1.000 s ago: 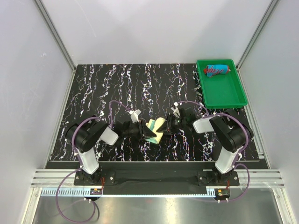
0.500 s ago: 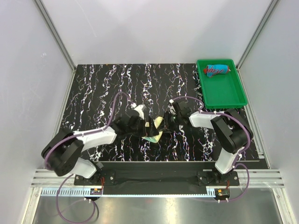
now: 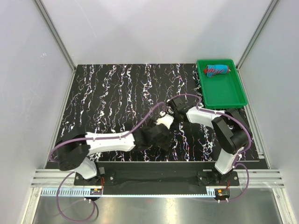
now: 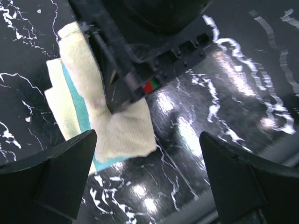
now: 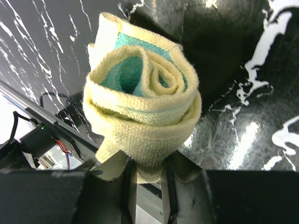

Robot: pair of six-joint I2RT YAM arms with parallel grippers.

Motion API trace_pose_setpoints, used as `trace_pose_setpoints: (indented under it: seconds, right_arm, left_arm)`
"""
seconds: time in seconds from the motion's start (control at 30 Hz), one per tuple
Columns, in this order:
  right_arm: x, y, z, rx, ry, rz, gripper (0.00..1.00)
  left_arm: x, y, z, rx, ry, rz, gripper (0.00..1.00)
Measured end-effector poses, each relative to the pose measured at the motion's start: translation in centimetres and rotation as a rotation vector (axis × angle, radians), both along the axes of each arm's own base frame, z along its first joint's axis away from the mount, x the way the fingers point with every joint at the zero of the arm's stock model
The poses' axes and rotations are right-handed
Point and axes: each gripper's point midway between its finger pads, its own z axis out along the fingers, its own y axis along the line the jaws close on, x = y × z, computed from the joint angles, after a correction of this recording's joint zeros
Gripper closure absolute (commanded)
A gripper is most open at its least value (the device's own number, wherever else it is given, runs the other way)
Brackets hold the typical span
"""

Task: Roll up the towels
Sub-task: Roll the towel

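Since a second ago my left gripper (image 4: 149,186) has let go and swung right, jaws wide and empty. My right gripper (image 5: 145,179) pinches the rolled pale yellow towel (image 5: 140,107) at mid-table. Rolling looks finished; next, likely, it must travel to the green tray (image 3: 224,100) beside the blue towel (image 3: 217,70).

Top view — pale yellow towel (image 4: 124,135) hidden beneath the left arm (image 3: 117,140); left wrist view — right gripper (image 4: 119,89) covers part of it, left gripper (image 4: 147,140) fingers cropped at the lower edge.
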Motion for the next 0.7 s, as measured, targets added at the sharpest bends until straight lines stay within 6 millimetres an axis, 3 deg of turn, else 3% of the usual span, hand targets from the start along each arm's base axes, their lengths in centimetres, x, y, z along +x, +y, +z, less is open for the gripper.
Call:
trace_pose_setpoints:
  seconds: [0.3,0.53,0.57,0.7]
  right_arm:
    - [-0.4,-0.5,0.0,-0.038,0.021,0.005,0.8]
    - [-0.7,-0.6,0.2,-0.052,0.035,0.009,0.8]
    - [-0.7,-0.6,0.2,-0.053,0.038,0.009,0.8]
    - [-0.9,-0.7,0.3,-0.054,0.05,0.009,0.8]
  left_arm:
    - [0.1,-0.1,-4.7,0.222,-0.019,0.004,0.05]
    - [0.4,0.5,-5.5,0.3,-0.044,0.041,0.29]
    - [0.4,0.7,-5.6,0.309,-0.046,0.05,0.37]
    - [0.7,1.2,-5.7,0.33,-0.062,0.099,0.53]
